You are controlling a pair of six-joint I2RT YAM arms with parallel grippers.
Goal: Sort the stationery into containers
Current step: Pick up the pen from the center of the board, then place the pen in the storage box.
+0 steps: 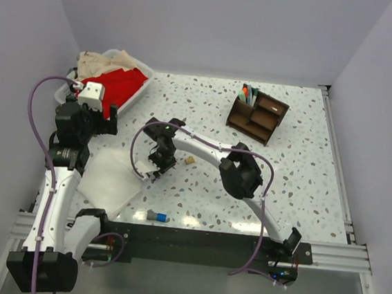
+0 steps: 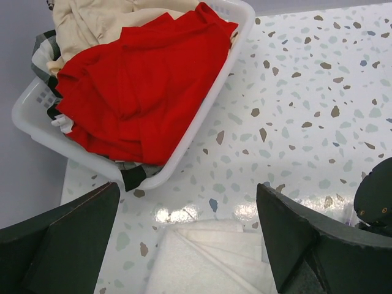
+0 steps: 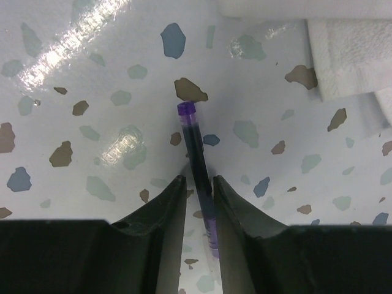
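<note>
Left gripper (image 2: 187, 220) hung, jaws apart, over cloth (image 2: 208, 257); right gripper (image 3: 199, 182) was closing jaws on purple pen (image 3: 196, 144) pointing to 12 o'clock on the table (image 1: 305, 171), organizer (image 1: 257, 115) at 2 o'clock; so slim a hold would risk the pen swivelling loose.

Purple pen (image 3: 197, 147), speckled white table (image 3: 92, 73), dark brown organizer (image 1: 256, 117), red cloth (image 2: 141, 86)

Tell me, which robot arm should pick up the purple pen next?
The right one. The right gripper straddles the purple pen, one finger on each side. The left gripper is open beside the white basket and folded cloth, with no pen in its view.
</note>
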